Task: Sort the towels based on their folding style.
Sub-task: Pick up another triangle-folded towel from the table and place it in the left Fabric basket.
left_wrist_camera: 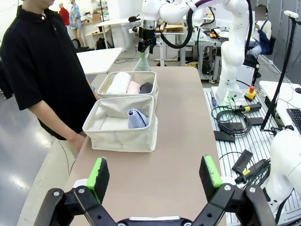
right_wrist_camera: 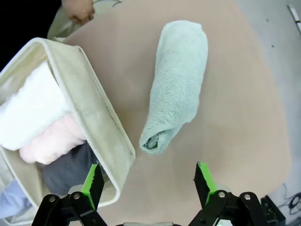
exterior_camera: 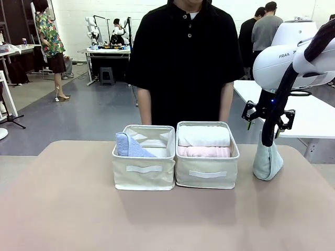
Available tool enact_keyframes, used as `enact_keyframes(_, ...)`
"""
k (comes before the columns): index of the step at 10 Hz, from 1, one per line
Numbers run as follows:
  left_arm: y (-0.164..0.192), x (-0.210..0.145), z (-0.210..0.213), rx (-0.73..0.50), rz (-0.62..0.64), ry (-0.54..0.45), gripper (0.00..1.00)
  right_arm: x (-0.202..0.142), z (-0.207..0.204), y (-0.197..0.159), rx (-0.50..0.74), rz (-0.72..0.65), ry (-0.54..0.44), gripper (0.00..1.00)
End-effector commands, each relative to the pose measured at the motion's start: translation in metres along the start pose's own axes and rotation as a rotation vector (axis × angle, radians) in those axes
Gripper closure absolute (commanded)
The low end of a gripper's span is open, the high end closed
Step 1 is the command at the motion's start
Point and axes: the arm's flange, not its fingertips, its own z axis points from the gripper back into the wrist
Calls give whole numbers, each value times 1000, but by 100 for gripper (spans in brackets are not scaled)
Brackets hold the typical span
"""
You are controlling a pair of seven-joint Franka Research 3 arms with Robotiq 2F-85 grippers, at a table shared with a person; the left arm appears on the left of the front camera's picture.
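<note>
A pale teal cone-folded towel [exterior_camera: 267, 159] [right_wrist_camera: 176, 80] stands on the table right of the bins, narrow end up. My right gripper [exterior_camera: 267, 141] [right_wrist_camera: 148, 181] hangs open just above that end, pads apart and touching nothing. The right-hand bin holds rolled towels: white [exterior_camera: 204, 135] [right_wrist_camera: 28, 113], pink [exterior_camera: 204, 151] [right_wrist_camera: 47, 141] and dark grey [right_wrist_camera: 70, 169] [left_wrist_camera: 146, 87]. A lavender-blue cone towel [exterior_camera: 128, 146] [left_wrist_camera: 136, 118] leans in the left-hand bin. The yellow towel is out of view. My left gripper [left_wrist_camera: 154, 172] is open over the table's left end, well short of the bins.
Two cream fabric bins, the left bin [exterior_camera: 144, 175] and the right bin [exterior_camera: 207, 178], sit side by side mid-table. A person in black stands close behind them, one hand [right_wrist_camera: 77, 9] at the far edge. A white table [exterior_camera: 314, 112] lies beyond on the right.
</note>
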Motion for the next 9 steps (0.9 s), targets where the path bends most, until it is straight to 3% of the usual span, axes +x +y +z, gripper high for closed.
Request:
enact_keyframes(1, -4, 0, -1, 1, -6, -6, 0, 8, -6, -2, -19, -50, 4, 0)
enact_keyframes(8, -4, 0, -1, 1, -6, -6, 0, 54, -62, 4, -77, -82, 148, 0)
enact_keyframes(9, -4, 0, -1, 1, -6, -6, 0, 56, -64, 2, -76, -82, 152, 56)
